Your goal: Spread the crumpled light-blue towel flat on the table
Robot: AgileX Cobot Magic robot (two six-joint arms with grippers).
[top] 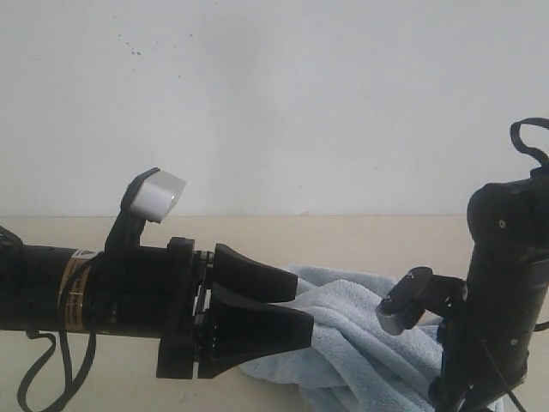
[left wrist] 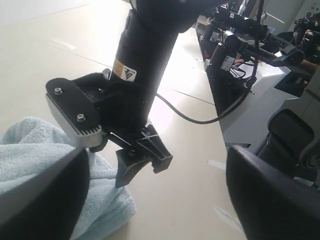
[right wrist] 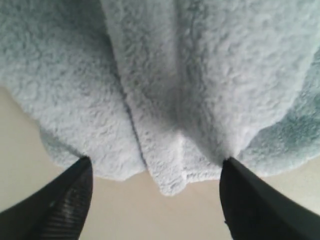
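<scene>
1. The towel lies in a bunched heap on the near part of the counter. It is a bit right of the middle, between my two arms.
2. My left hand is held well up and level on the left, pointing right. Its two fingers are spread apart and hold nothing. Their tips are clear of the towel.
3. My right hand points straight down at the towel. Its fingers are spread wide too, with a folded edge of the towel just ahead of the gap. It holds nothing.
4. So I think I am at the grabbing step. Nothing is spread flat yet.
5. Next, I think each hand must pinch one thin edge or corner, not a fat roll. Then the hands must pull away from each other. I cannot see a clear corner from here.
6. The towel is soft, thick and fluffy, with deep folds and round rolls. I guess it will sag and slip.
7. The counter is smooth, plain and dull beige. The fingers are hard, black and wedge-shaped, with little ribs inside.
</scene>
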